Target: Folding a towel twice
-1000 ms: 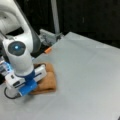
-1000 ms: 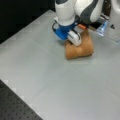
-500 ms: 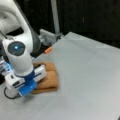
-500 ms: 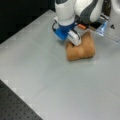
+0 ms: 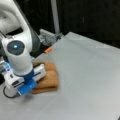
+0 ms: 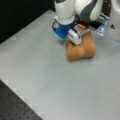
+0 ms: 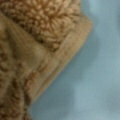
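Tool: the tool (image 5: pixel 26 86) hangs from a white arm with a blue collar and a white block body; it is low over the towel's edge at a front view's left, and shows again in a front view (image 6: pixel 71 40) at the towel's upper left corner.
Tool opening: I cannot tell how far the jaws stand apart or whether they pinch cloth; the fingers are hidden behind the tool's body in both front views and do not show in the wrist view.
Tool contact: the white body sits right on or just above the towel's near edge; touching or not, I cannot tell.
Towel: the towel (image 5: pixel 48 77) lies on the desk as a compact, thick, roughly rectangular bundle of orange-brown cloth, with a crease running across its top, so it is already folded over.
Towel texture: in the wrist view the towel (image 7: pixel 37 45) shows looped terry pile, a flat smooth woven band along the edge, and layers stacked at a rounded corner.
Desk: the desk (image 5: pixel 87 75) is pale grey, flat and matte.
Beyond: a small orange thing (image 5: pixel 48 50) lies near the desk's far edge.
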